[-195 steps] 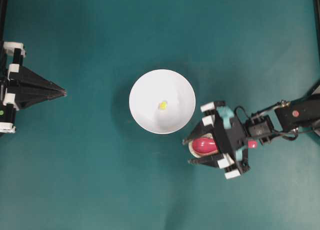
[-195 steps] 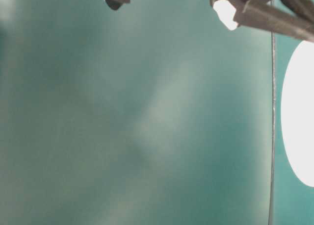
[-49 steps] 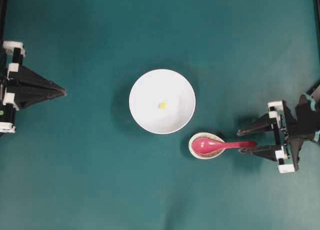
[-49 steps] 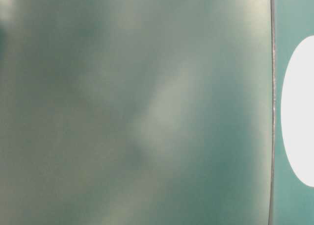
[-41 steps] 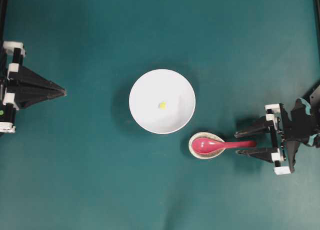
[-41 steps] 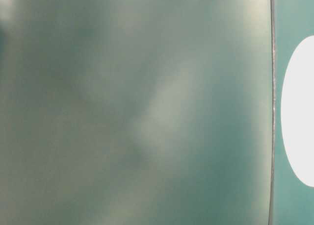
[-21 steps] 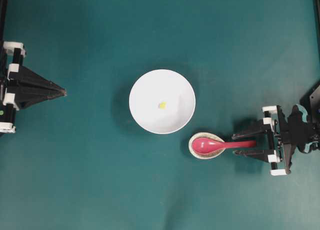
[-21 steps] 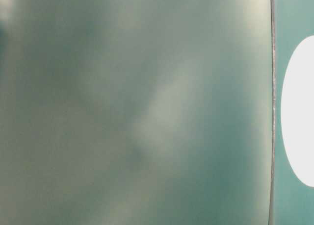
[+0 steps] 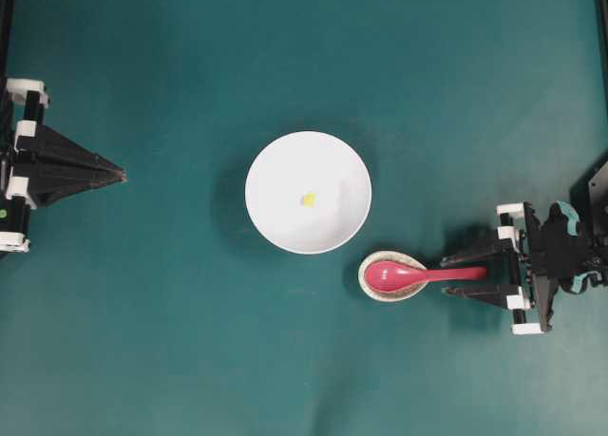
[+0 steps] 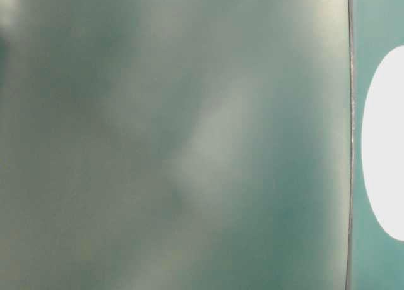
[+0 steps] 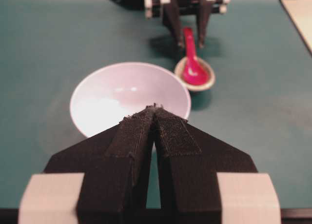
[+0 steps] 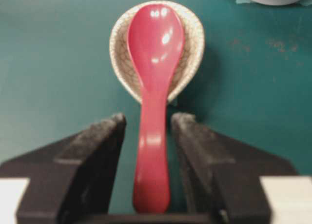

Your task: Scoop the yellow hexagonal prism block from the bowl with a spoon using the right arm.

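The white bowl sits mid-table with the tiny yellow hexagonal prism block inside it. To its lower right the pink-red spoon lies with its scoop in a speckled beige rest and its handle pointing right. My right gripper straddles that handle. In the right wrist view the spoon runs between the open jaws of the right gripper, with a gap showing on each side. My left gripper rests shut at the far left, pointing at the bowl.
The teal table surface spreads all around. The table-level view is a blur of teal with the bowl's white edge at the right. A pale board corner shows past the table in the left wrist view.
The right gripper has moved right and down along the spoon handle and its jaws have narrowed around it. Bowl, block, spoon and left gripper have stayed put.
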